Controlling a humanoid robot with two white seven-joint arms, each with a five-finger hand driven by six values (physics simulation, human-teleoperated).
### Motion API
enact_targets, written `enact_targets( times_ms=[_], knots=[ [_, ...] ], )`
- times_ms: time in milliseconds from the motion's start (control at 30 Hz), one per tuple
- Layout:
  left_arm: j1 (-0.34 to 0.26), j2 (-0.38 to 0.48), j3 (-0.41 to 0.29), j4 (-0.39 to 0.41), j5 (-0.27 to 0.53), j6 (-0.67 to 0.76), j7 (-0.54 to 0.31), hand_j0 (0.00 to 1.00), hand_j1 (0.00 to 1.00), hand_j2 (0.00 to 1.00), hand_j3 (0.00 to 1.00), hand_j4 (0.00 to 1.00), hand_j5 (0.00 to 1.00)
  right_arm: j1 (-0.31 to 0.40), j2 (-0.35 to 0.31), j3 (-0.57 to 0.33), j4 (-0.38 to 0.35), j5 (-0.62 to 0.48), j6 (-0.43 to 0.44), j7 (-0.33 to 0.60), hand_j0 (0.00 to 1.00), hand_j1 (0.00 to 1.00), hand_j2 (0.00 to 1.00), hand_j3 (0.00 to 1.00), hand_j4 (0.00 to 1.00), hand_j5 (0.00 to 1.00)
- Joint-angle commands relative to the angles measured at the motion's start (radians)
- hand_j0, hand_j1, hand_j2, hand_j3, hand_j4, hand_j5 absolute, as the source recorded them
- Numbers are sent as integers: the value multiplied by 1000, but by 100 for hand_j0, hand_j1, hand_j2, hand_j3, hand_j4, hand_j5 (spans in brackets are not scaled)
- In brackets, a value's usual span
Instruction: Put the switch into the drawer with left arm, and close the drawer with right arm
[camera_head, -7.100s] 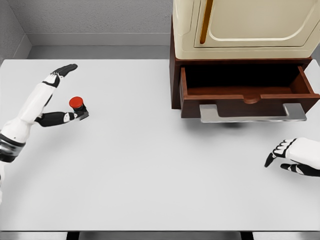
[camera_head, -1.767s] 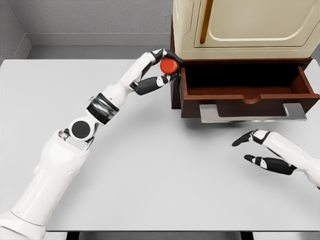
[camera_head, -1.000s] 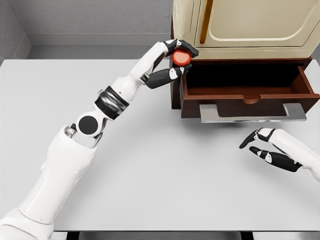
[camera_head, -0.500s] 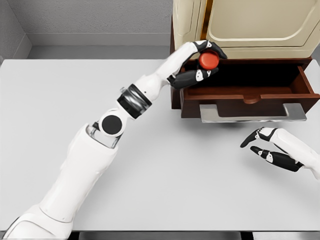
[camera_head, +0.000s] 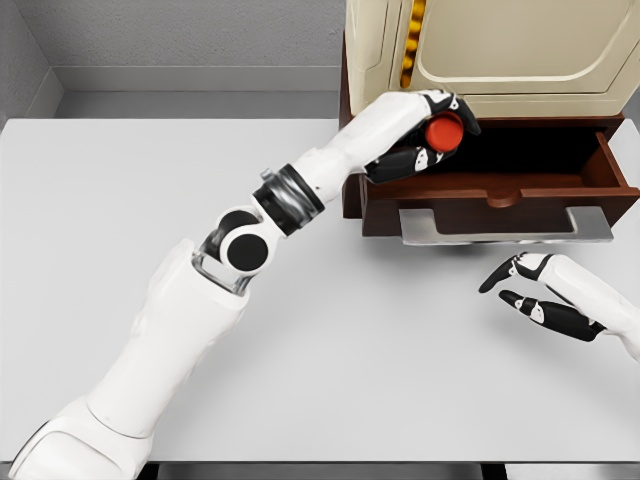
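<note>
switch (camera_head: 444, 133) gripped in left hand (camera_head: 425, 135) fingers, held over the open drawer (camera_head: 490, 185) near the desk (camera_head: 300, 330) far-right corner. right hand (camera_head: 535, 298) fingers spread, empty, near right edge. risk: early release clips drawer's left wall, switch bounces out

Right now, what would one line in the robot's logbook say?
left hand: holding red switch over open drawer | right hand: open, waiting above table
</note>
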Motion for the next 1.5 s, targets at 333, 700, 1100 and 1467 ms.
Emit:
enact_targets(
  times_ms=[333,700,1100,1467],
  knots=[
    [-58,0,-45,-5,-159,-5,1,49,49,49,49,49,49,-3,-1,1,-1,-3,2,1,51,51,51,51,51,51],
    [-80,0,-64,-24,-216,-7,2,50,50,50,50,50,50,-5,-1,6,1,5,2,0,51,51,51,51,51,51],
    [-92,0,-62,-47,-233,-8,4,75,75,75,75,75,75,-8,1,8,6,8,2,1,51,51,51,51,51,51],
    [-92,0,-65,-50,-234,-8,4,75,75,75,75,75,75,-8,-1,8,4,8,2,1,51,51,51,51,51,51]
  ],
)
